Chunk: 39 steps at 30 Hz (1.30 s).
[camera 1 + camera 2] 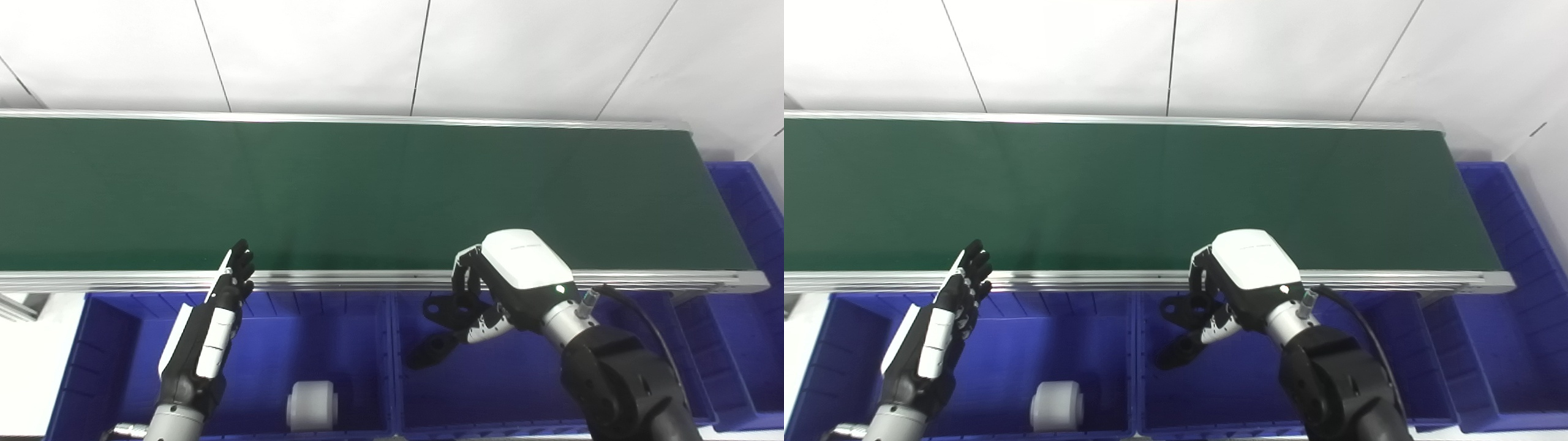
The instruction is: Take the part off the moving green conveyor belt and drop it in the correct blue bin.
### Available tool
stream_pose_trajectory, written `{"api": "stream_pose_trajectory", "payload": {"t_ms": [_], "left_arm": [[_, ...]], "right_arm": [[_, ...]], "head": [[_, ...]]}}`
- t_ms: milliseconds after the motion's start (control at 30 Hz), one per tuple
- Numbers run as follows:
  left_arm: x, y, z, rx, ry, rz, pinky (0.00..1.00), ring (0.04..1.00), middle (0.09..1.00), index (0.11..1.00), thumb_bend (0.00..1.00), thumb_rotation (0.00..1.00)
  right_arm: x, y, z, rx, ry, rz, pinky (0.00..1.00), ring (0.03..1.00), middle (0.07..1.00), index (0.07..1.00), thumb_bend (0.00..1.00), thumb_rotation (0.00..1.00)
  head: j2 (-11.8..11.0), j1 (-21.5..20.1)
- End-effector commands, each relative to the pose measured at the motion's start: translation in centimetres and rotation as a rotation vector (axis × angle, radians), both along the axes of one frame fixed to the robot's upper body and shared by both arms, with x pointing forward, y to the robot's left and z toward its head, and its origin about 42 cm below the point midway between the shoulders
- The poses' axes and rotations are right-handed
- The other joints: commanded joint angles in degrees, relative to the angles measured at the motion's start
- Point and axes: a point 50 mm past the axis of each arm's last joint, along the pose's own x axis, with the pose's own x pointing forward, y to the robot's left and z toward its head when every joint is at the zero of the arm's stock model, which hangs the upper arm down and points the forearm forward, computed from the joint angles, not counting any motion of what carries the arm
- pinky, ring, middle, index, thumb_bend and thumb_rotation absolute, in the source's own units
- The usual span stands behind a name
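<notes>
Black bracket part held over middle blue bin

Black bracket part (pixel 442 324), flat with round holes, gripped by right hand (pixel 508 278) above the middle blue bin (pixel 490 398). Fingers (pixel 468 275) curled down over the upper end of the part, thumb pressed beneath; lower end angled down and to the left, hanging clear of the bin floor as far as can be told. Right hand positioned just in front of the near aluminium rail (pixel 367 280) of the green conveyor belt (pixel 367 190). Belt surface bare in both views.

Left hand (pixel 214 312) raised edge-on over the left blue bin (pixel 275 343), fingers straight and slightly apart, holding nothing, fingertips level with the belt's near rail. White cylindrical roller (pixel 312 405) lying on its side at the front of the left bin, well apart from both hands. Further blue bin (pixel 744 202) set beyond the belt's right end.
</notes>
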Motion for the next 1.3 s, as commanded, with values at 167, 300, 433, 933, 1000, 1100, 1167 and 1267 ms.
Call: {"api": "stream_pose_trajectory", "payload": {"t_ms": [167, 300, 433, 933, 1000, 1100, 1167, 1267], "left_arm": [[0.2, -0.1, 1.1, -0.006, -0.048, -0.008, 1.0, 1.0, 1.0, 1.0, 0.77, 0.99], [0.2, -0.2, 1.2, -0.001, -0.054, -0.012, 1.0, 1.0, 1.0, 1.0, 0.76, 0.99], [0.2, -0.3, 1.4, 0.002, -0.058, -0.013, 1.0, 1.0, 1.0, 1.0, 0.76, 1.0], [-0.7, -1.9, 1.5, 0.026, -0.067, 0.012, 0.99, 0.976, 1.0, 1.0, 0.81, 1.0], [-1.0, -2.3, 1.4, 0.033, -0.073, 0.014, 0.99, 0.975, 1.0, 1.0, 0.81, 1.0], [-1.3, -2.8, 1.2, 0.041, -0.087, 0.026, 0.96, 0.96, 1.0, 1.0, 0.79, 1.0], [-1.4, -3.2, 1.1, 0.044, -0.093, 0.033, 0.95, 0.957, 1.0, 1.0, 0.79, 1.0], [-1.7, -3.8, 1.0, 0.049, -0.097, 0.043, 0.96, 0.96, 1.0, 1.0, 0.77, 1.0]], "right_arm": [[-1.3, 0.3, 0.4, -0.135, -0.061, 0.0, 0.54, 0.609, 0.7, 0.727, 0.97, 0.54], [-1.5, 0.4, 0.4, -0.156, -0.012, 0.011, 0.84, 0.834, 0.864, 0.846, 1.0, 0.69], [-1.5, 0.6, 0.6, -0.154, -0.002, 0.016, 0.87, 0.856, 0.881, 0.865, 1.0, 0.73], [-3.3, 1.1, 0.7, 0.186, -0.137, -0.032, 0.63, 0.725, 0.783, 0.823, 1.0, 0.78], [-4.0, 1.2, 0.5, 0.28, -0.155, -0.064, 0.6, 0.71, 0.776, 0.82, 1.0, 0.8], [-5.3, 1.8, 0.1, 0.443, -0.157, -0.145, 0.58, 0.709, 0.773, 0.826, 1.0, 0.82], [-6.2, 2.1, -0.5, 0.548, -0.146, -0.2, 0.59, 0.713, 0.776, 0.832, 1.0, 0.82], [-7.3, 2.5, -1.9, 0.737, -0.123, -0.284, 0.6, 0.729, 0.792, 0.842, 1.0, 0.82]], "head": [[0.07, 0.38], [0.12, 0.77], [0.1, 1.23], [-0.36, 9.54], [-0.38, 12.43], [-0.63, 15.28], [-0.93, 17.74], [-2.04, 22.75]]}}
